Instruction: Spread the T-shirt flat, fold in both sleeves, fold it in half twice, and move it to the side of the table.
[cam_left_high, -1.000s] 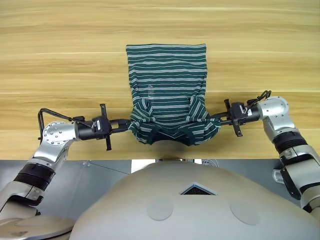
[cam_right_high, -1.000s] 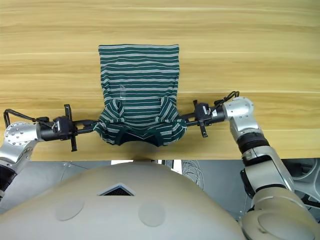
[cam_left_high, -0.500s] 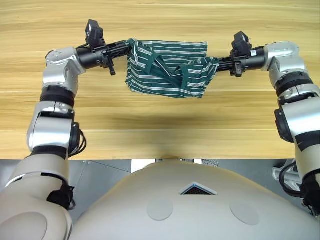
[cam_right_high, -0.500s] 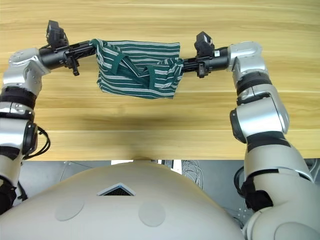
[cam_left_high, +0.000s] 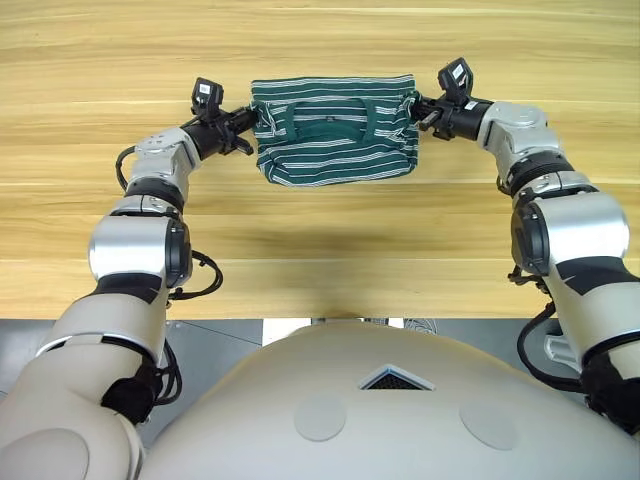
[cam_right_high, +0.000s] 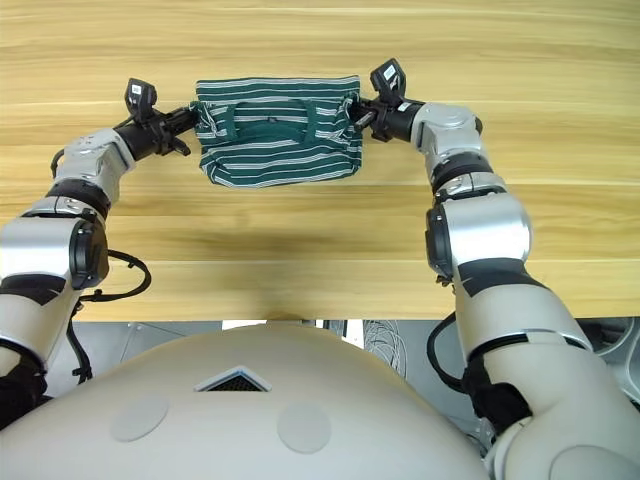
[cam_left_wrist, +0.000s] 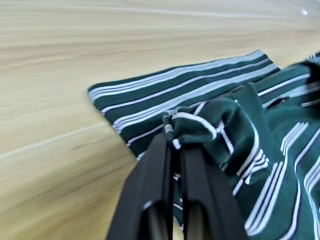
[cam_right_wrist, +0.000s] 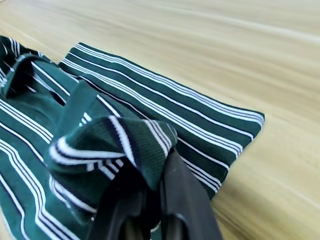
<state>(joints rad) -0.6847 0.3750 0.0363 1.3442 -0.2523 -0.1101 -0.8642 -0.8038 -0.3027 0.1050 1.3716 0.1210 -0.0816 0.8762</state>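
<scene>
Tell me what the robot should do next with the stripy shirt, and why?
Probably open the left end effector and the right end effector and let go. The T-shirt already lies doubled over on the table, with its near edge brought up to the far edge. Each end effector pinches a bunched corner there, so releasing should let the fold settle flat.

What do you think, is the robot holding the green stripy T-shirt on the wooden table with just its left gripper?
No, with both: the left eye view shows the left gripper and the right gripper each pinching an end of the green stripy T-shirt on the wooden table.
</scene>
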